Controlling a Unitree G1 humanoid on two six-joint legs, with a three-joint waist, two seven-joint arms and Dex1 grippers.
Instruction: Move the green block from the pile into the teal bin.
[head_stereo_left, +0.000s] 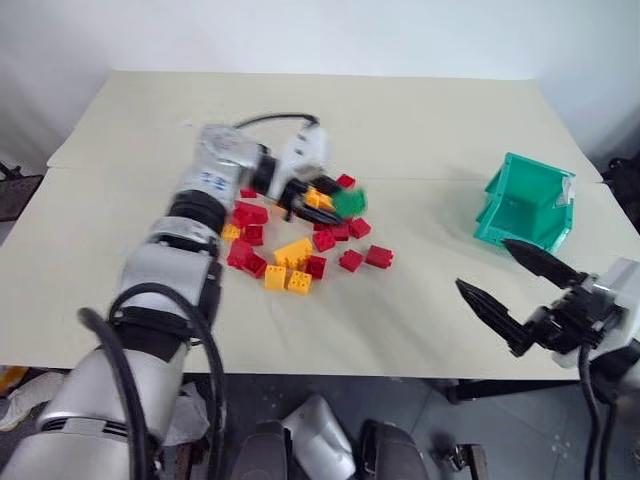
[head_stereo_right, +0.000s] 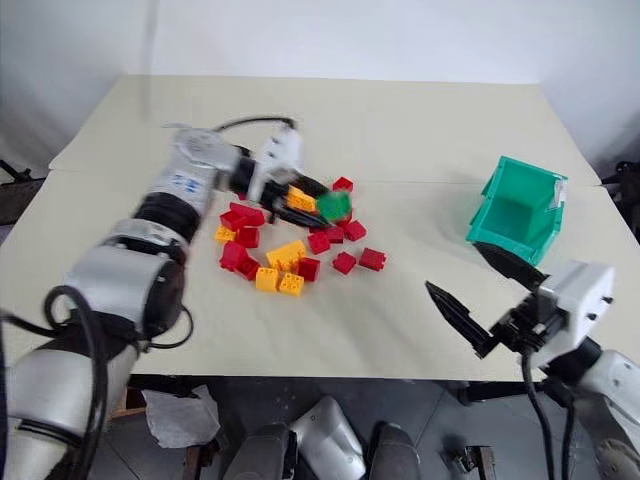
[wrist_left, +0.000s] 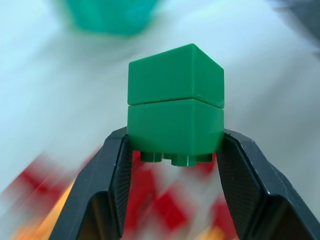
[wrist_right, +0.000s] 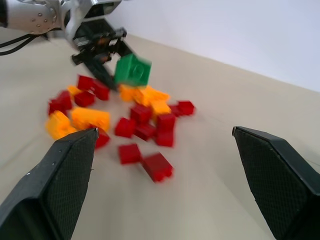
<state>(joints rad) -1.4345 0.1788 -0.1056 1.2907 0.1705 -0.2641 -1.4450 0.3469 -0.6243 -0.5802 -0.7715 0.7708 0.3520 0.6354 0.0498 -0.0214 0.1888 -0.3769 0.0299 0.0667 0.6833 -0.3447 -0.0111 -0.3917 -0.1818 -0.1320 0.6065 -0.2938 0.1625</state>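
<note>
Left gripper (wrist_left: 172, 150) clamps green block (wrist_left: 175, 105) | studs face wrist | right gripper (head_stereo_left: 520, 290) spread

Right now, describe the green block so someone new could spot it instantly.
On the beige table, find the heap of red and yellow bricks left of the teal bin. Just above the heap's far right edge, the left gripper has its black fingers shut on the green block, the only green brick.
</note>
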